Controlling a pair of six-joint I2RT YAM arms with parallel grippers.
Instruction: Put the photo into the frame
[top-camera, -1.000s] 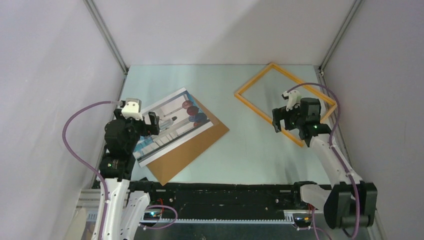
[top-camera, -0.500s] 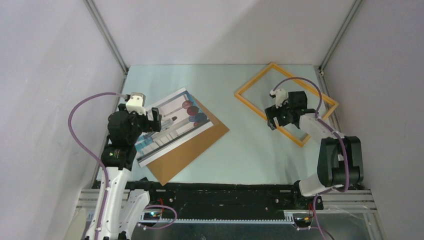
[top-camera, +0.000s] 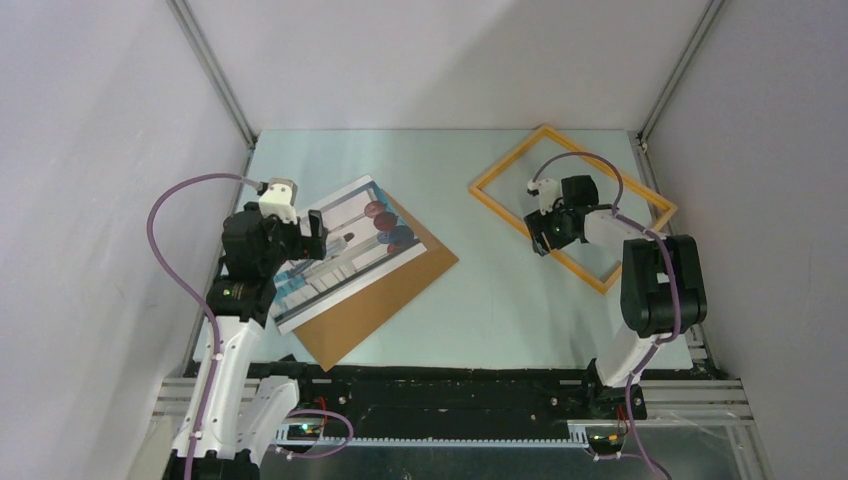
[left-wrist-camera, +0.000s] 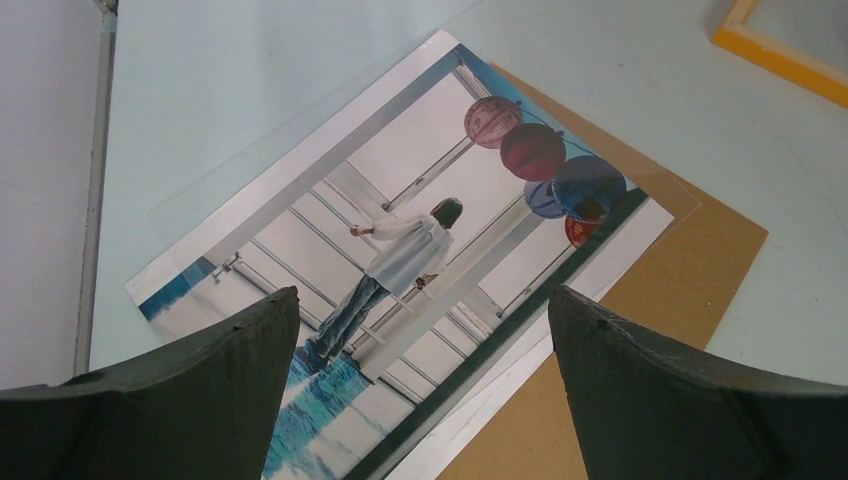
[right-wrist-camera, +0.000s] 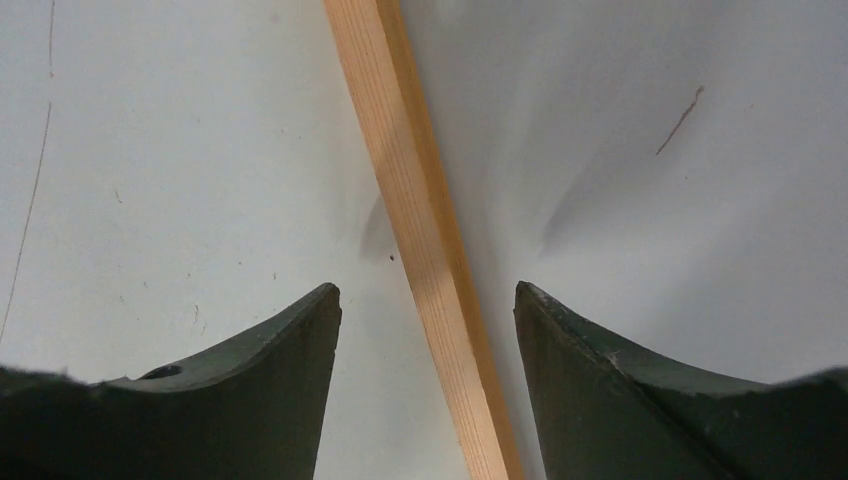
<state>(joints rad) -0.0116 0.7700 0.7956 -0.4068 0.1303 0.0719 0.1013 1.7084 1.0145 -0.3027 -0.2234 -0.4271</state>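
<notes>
The photo (top-camera: 350, 245) (left-wrist-camera: 400, 230) lies face up and askew at the left, on a brown backing board (top-camera: 385, 295). My left gripper (top-camera: 310, 235) (left-wrist-camera: 420, 295) hovers over the photo's near-left end, open, with nothing between its fingers. The orange-yellow frame (top-camera: 508, 157) lies flat at the back right. My right gripper (top-camera: 545, 235) (right-wrist-camera: 427, 290) is down at the frame's near-left side. Its jaws straddle that wooden bar (right-wrist-camera: 420, 230), and a gap shows on each side of it.
A clear sheet (left-wrist-camera: 250, 170) sticks out from under the photo's far edge. One corner of the frame (left-wrist-camera: 770, 45) shows at the top right of the left wrist view. White walls close in the table (top-camera: 470, 300) on three sides.
My right arm has reached farther out and to the left and come down over the frame's bar, and its jaws have narrowed. The left gripper has shifted slightly away from me over the photo.
</notes>
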